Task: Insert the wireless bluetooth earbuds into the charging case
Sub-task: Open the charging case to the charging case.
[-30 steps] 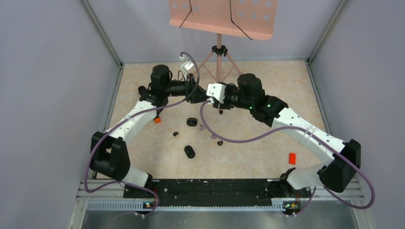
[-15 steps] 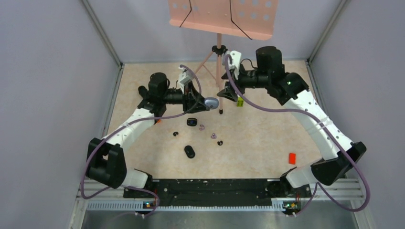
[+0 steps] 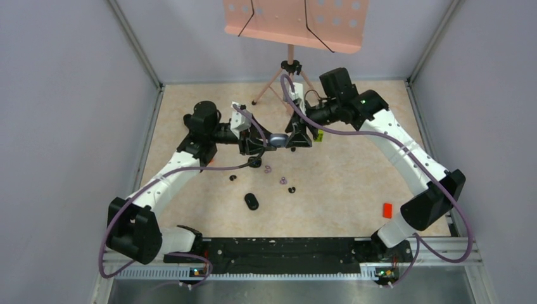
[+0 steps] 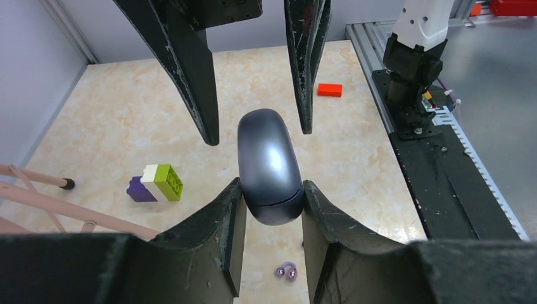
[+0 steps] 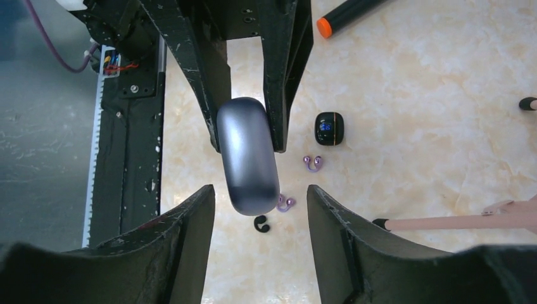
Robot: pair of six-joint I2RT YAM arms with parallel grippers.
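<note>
My left gripper (image 3: pixel 269 140) is shut on a closed grey-blue charging case (image 3: pixel 277 137) and holds it above the table. In the left wrist view (image 4: pixel 271 187) its fingers pinch one end of the case (image 4: pixel 269 161). My right gripper (image 3: pixel 292 139) is open and faces it. In the right wrist view (image 5: pixel 259 190) the case's free end (image 5: pixel 247 158) lies between the spread fingers without touching them. Two purple earbuds (image 5: pixel 312 163) (image 5: pixel 285 202) and a black earbud (image 5: pixel 261 223) lie on the table below. Another black earbud (image 3: pixel 233 178) lies further left.
A small black case (image 5: pixel 329 128) lies under the left gripper and another black case (image 3: pixel 252 201) nearer the bases. A green-and-purple block (image 4: pixel 155 183), a red block (image 3: pixel 387 209), an orange-tipped marker (image 5: pixel 348 14) and a music stand (image 3: pixel 290 66) at the back are also in view.
The right arm swung away to the back, then came back down with open jaws round the case's free end. The left arm kept hold of the case, shifting slightly.
</note>
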